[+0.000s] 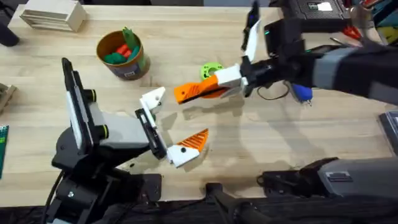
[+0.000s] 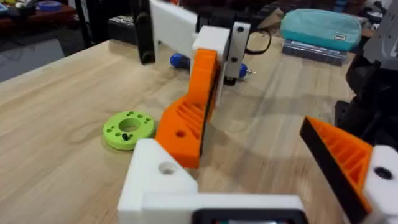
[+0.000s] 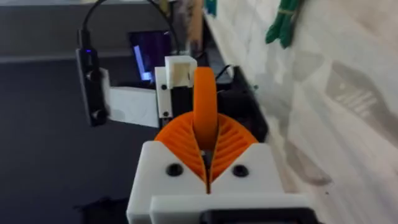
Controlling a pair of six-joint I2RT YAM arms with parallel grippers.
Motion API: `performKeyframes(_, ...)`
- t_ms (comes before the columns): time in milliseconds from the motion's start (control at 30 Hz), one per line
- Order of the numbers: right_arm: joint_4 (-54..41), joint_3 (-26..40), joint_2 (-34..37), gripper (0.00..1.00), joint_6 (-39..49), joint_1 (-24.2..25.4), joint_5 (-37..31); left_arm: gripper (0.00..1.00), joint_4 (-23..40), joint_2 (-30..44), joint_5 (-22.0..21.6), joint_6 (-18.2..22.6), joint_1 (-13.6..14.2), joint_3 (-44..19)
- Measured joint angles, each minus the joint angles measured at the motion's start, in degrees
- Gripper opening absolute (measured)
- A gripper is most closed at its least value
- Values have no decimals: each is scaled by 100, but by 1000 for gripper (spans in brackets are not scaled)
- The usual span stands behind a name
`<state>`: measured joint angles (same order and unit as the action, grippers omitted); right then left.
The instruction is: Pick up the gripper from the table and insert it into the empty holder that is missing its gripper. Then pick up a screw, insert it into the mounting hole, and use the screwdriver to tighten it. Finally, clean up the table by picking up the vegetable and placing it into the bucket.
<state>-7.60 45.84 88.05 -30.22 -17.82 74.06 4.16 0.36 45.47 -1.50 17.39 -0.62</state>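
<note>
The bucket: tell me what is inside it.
In the bucket, seen from overhead, lie orange-red toy vegetables and green ones, with one green tip poking above the rim. Whatever sits under them, and the bucket's bottom, is covered.

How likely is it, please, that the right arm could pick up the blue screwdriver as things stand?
Probably not yet. The right gripper is shut on the orange fingertip, so it has no free grasp. The screwdriver itself lies close by, partly under that arm.
</note>
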Motion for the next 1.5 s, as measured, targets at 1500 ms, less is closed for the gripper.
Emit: performKeyframes(1500,3007,-13,607,14,-2937,-1180,-286,987,-4,0,-344,-128,-55,0)
